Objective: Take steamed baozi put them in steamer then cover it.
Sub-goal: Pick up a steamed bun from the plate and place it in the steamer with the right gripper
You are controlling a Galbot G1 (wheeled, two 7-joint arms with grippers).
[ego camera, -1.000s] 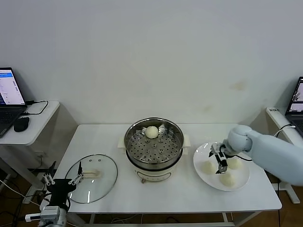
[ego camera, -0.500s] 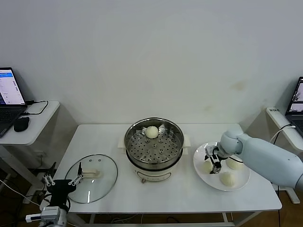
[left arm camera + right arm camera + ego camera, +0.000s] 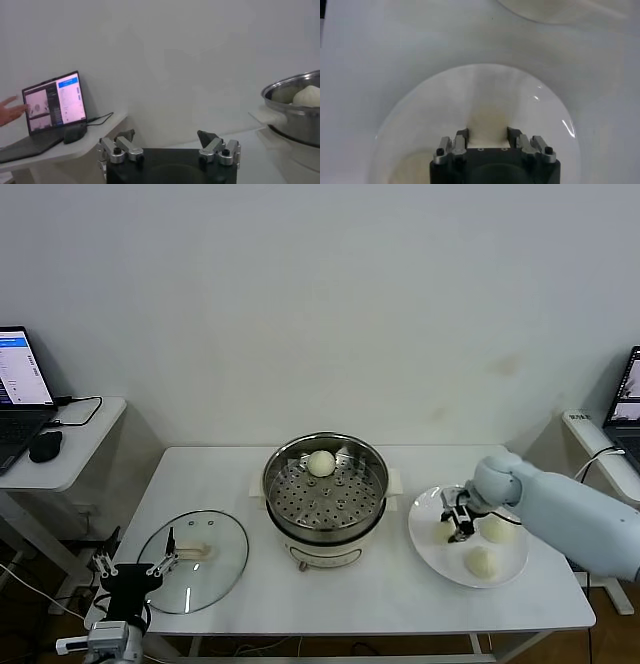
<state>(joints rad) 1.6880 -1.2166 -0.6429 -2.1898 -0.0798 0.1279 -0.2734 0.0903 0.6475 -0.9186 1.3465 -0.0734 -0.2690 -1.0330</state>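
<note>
Right gripper (image 3: 458,522): stood over the near-left part of the white plate (image 3: 510,562), jaws clenched on one steamed baozi (image 3: 487,127); in the right wrist view the bun sat between the two fingertips (image 3: 462,135), touching both.
Held baozi, head view (image 3: 443,531): lay just on the steamer side of the gripper, low over the plate; whether it rested on the plate or was clear of it could not be told.
Other baozi on plate: one (image 3: 497,528) just beyond the jaws on the side away from the steamer, one (image 3: 481,561) nearer the table's front edge, both apart from the gripper.
Baozi in steamer (image 3: 320,463): rested on the perforated tray at the back of the steamer (image 3: 324,496), well apart from the right jaws.
Steamer: uncovered, at the middle of the white table (image 3: 400,604), beside the plate.
Cover (image 3: 193,560): glass lid lay flat on the table, on the far side of the steamer from the right jaws, handle up.
Left gripper (image 3: 130,566): parked high at the table's front-left corner, just beside the cover's rim, jaws released and spread, nothing between them (image 3: 167,145).
Side desk (image 3: 70,454): carried a laptop (image 3: 22,389) and a mouse (image 3: 45,446), well apart from both grippers.
</note>
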